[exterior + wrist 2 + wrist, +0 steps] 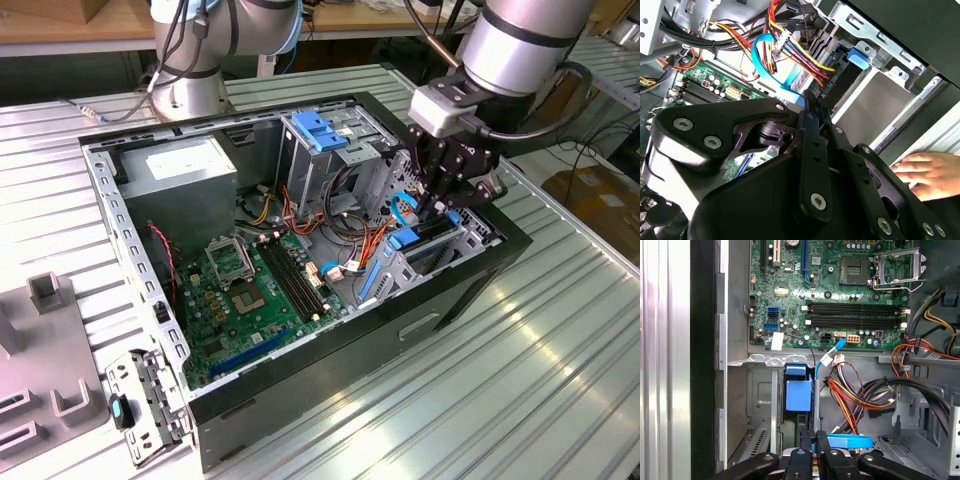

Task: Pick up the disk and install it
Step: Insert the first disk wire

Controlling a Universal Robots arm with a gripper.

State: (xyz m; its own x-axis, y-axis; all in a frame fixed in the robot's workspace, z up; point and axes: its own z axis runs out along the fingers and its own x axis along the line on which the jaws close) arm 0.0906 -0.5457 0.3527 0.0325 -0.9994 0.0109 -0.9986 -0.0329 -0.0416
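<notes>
Bracket point(150, 405): loose metal piece w/ black clip, on table just outside case's near corner, exterior view's left.
Case point(300, 390): open PC chassis lying flat on ribbed metal table point(520, 380); landmark for rest.
PSU point(185, 170): grey box w/ white sticker, far-left corner inside case.
Motherboard point(245, 300): green, on case floor; empty CPU socket, RAM slots visible in first wrist view point(855, 315).
Cage point(325, 150): tall metal, blue plastic top, at case's far wall, right of PSU.
Cables point(785, 47): red/yellow/orange bundle plus blue flat lead, betw. cage and drive bay.
Disk point(405, 240): blue carrier end visible, sitting in drive bay at case's right end; in first wrist view point(799, 395) upright betw. bay's metal rails, directly under pincer.
Gripper point(440, 205): black, over bay at case's right end; fingers clenched together at blue flat lead, whether gripping it or just pressing – can't tell.
Hand point(927, 175): person's, resting on case's outer edge, second wrist view.
</notes>
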